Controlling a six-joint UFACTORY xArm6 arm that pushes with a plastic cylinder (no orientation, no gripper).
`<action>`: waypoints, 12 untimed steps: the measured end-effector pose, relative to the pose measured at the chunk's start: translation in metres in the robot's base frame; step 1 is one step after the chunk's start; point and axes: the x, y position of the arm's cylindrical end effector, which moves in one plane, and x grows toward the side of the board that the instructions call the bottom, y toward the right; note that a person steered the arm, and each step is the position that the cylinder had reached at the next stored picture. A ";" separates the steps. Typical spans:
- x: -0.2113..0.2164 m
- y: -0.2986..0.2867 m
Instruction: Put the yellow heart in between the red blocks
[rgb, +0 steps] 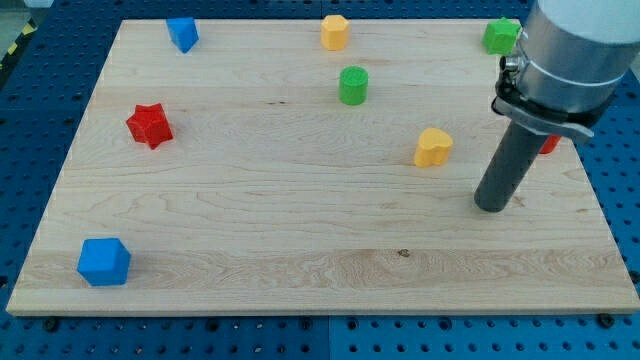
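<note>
The yellow heart (433, 147) lies right of the board's middle. A red star (150, 125) lies at the view's left. A second red block (549, 144) shows only as a sliver at the right, mostly hidden behind my rod. My tip (491, 205) rests on the board to the lower right of the yellow heart, a short gap away and not touching it. The red sliver is just up and right of my tip.
A green cylinder (353, 85) sits up and to the left of the heart. A yellow block (334, 32) is at the top centre, a green block (502, 36) at the top right, a blue block (182, 33) at the top left, and a blue cube (104, 261) at the bottom left.
</note>
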 end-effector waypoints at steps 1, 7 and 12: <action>-0.024 -0.011; -0.053 -0.074; -0.097 -0.139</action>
